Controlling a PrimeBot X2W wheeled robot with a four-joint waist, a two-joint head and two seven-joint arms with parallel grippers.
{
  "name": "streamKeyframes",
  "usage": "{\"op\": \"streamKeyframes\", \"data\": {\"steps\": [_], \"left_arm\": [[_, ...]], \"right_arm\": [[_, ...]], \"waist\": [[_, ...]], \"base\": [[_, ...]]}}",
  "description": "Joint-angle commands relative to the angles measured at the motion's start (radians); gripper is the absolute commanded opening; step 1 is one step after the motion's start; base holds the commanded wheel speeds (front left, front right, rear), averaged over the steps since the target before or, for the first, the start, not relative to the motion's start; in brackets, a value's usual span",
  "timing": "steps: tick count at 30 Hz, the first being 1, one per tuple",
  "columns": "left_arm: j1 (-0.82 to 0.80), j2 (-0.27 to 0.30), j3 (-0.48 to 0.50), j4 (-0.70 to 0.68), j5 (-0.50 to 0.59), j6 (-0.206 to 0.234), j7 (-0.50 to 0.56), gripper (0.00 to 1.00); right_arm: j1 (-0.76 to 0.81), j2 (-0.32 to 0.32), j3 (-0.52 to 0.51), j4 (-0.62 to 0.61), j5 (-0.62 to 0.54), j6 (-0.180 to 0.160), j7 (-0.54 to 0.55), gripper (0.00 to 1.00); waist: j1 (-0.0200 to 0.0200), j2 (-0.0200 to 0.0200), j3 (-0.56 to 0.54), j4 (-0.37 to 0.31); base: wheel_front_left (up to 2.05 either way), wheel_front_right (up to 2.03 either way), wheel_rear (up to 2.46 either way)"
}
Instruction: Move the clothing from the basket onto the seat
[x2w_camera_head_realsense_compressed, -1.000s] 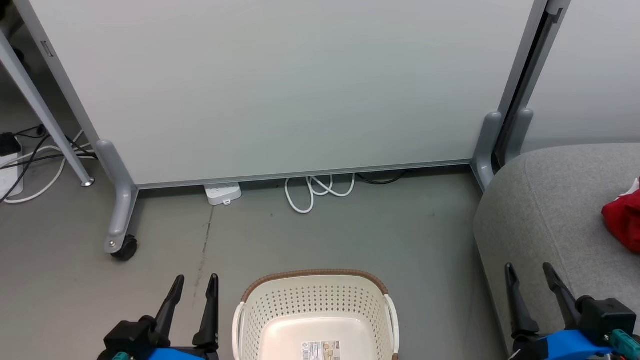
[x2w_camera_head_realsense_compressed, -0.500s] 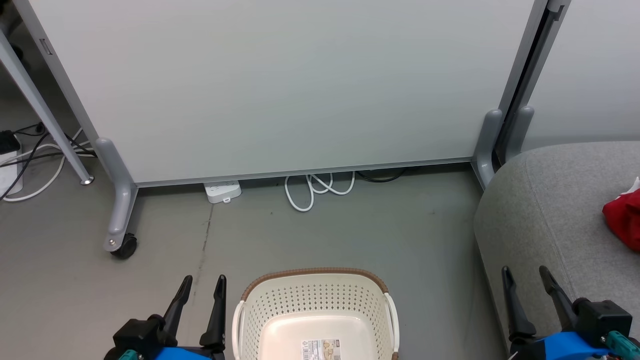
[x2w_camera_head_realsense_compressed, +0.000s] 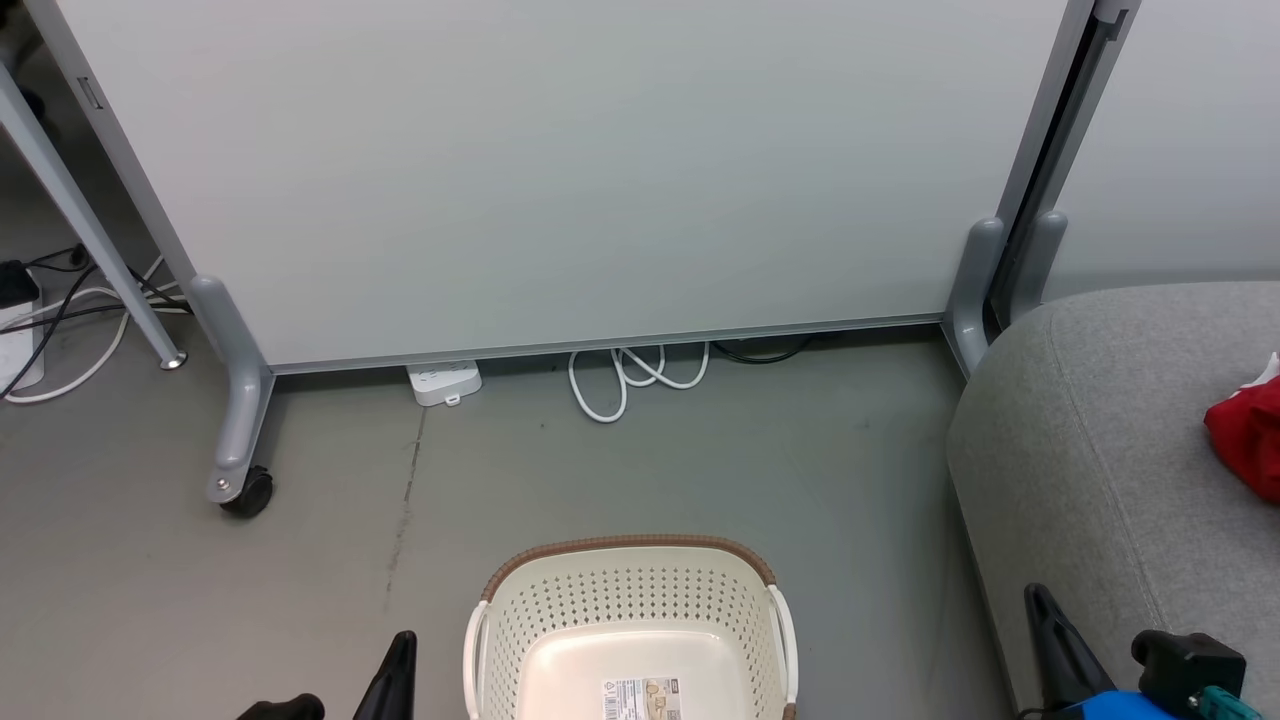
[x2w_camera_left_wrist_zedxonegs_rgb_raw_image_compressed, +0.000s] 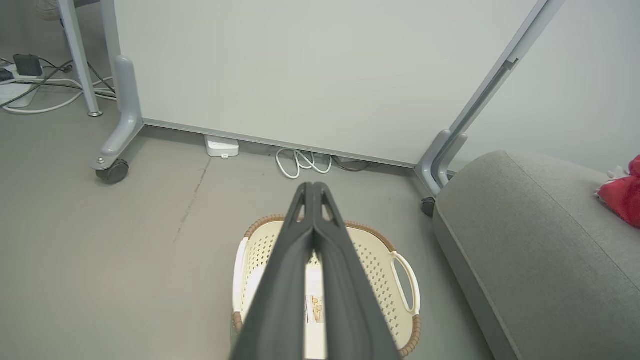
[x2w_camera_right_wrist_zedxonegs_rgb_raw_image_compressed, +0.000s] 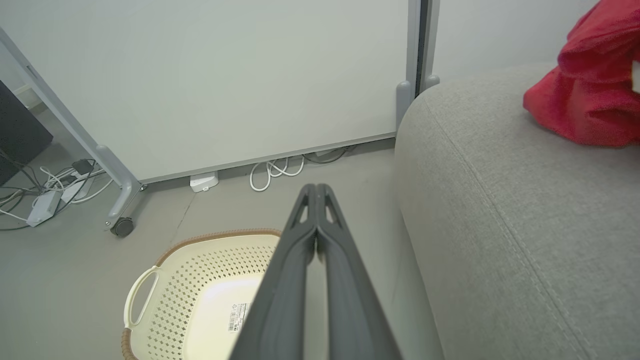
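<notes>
Panel: a large, pale grey-white partition (x2w_camera_head_realsense_compressed: 560, 170) stands upright across the back, its lower edge just above the floor.
Panel supports: a curved grey foot (x2w_camera_head_realsense_compressed: 235, 400) at the left end, tipped with a black caster (x2w_camera_head_realsense_compressed: 248, 492); a matching grey foot (x2w_camera_head_realsense_compressed: 975, 290) at the right end.
Floor: smooth grey (x2w_camera_head_realsense_compressed: 650, 470), with a thin dark crack (x2w_camera_head_realsense_compressed: 405, 500).
Power strip: white (x2w_camera_head_realsense_compressed: 444, 383), lying under the panel's lower edge.
White cable: loosely coiled (x2w_camera_head_realsense_compressed: 625, 378), to the right of the power strip.
Far left: a slanted grey metal leg (x2w_camera_head_realsense_compressed: 90, 230), with black and white cables (x2w_camera_head_realsense_compressed: 60, 310) tangled around it.
</notes>
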Motion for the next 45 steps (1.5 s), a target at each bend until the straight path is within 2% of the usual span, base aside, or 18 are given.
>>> {"op": "streamKeyframes", "data": {"steps": [1,21,45], "left_arm": [[-0.017,0.003,0.011,-0.024,-0.054,0.000,0.014,0.00],[-0.041,0.011,0.067,-0.071,-0.376,-0.001,0.097,0.00],[-0.062,0.015,0.122,-0.115,-0.663,-0.002,0.175,0.00]], "right_arm": [[-0.017,-0.001,-0.003,-0.012,0.061,0.000,0.006,0.00],[-0.067,-0.003,-0.006,0.006,0.428,-0.001,0.039,0.00],[-0.110,-0.005,-0.012,0.025,0.759,-0.001,0.071,0.00]], "waist": [[0.0000,0.0000,0.000,-0.001],[0.0000,0.0000,0.005,-0.013],[0.0000,0.0000,0.011,-0.028]], "base": [[0.00,0.00,0.00],[0.00,0.00,0.00],[0.00,0.00,0.00]]}}
